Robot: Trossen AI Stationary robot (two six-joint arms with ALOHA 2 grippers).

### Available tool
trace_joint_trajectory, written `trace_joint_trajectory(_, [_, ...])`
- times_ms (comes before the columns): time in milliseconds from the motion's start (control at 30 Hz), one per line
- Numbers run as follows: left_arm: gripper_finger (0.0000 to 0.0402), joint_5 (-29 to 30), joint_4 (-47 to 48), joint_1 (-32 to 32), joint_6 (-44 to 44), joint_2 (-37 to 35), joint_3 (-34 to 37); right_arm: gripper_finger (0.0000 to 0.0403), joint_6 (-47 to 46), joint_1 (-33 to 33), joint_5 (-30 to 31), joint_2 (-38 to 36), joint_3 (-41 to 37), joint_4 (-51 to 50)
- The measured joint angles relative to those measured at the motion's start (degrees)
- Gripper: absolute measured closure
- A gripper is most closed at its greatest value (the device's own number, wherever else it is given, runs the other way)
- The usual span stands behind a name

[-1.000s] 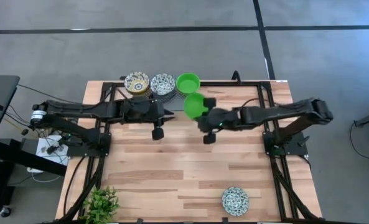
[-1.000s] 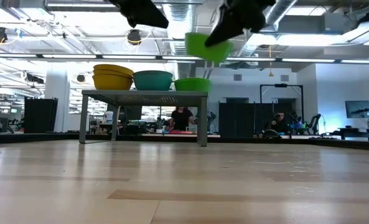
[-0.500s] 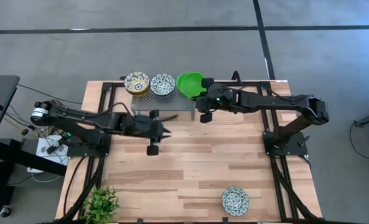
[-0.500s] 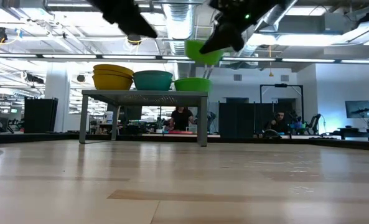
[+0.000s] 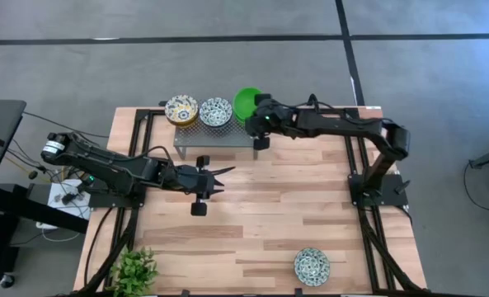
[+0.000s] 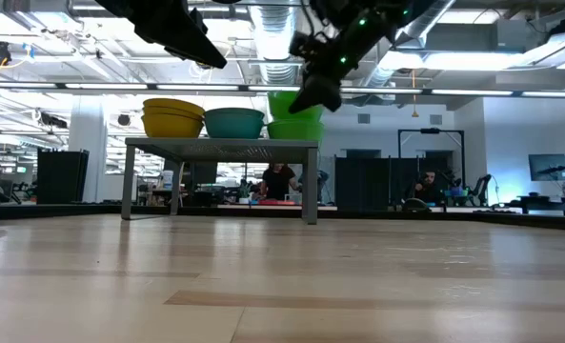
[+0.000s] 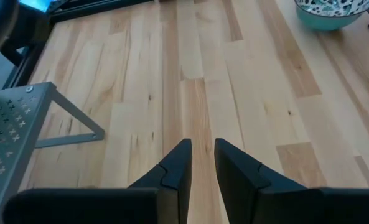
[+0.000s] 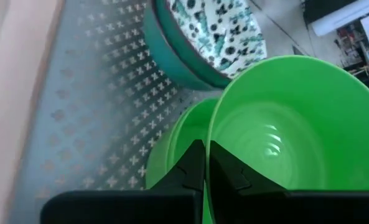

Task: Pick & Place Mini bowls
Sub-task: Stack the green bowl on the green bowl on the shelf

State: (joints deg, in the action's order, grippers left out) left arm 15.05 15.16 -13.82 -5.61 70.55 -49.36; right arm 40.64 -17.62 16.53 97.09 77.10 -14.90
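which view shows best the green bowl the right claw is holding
The right wrist view: the held green bowl fills it, its rim pinched by the right claw, tilted over another green bowl on the stand. The high view shows only a small green patch; the low view shows its side; the left wrist view misses it.

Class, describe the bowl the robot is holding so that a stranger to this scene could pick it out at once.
Find the grey metal stand at the far edge of the wooden table. Three sets of bowls sit on it: yellow, blue-and-white, green. The held green bowl is pinched by its rim in the right claw, tilted just above the green bowl on the stand.
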Motion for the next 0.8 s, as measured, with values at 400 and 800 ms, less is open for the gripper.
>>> trace_joint_trajectory(400, [0.033, 1.84, 0.44, 0.07, 0.52, 0.0, 1.27, 0.0391, -1.48, -0.18, 0.37, 1.96, 3.82, -7.18])
trace_joint_trajectory(800, [0.033, 2.55, -0.03, 0.15, 1.58, 0.0, 1.49, 0.0323, -1.7, -0.18, 0.39, 1.91, 3.85, -8.15])
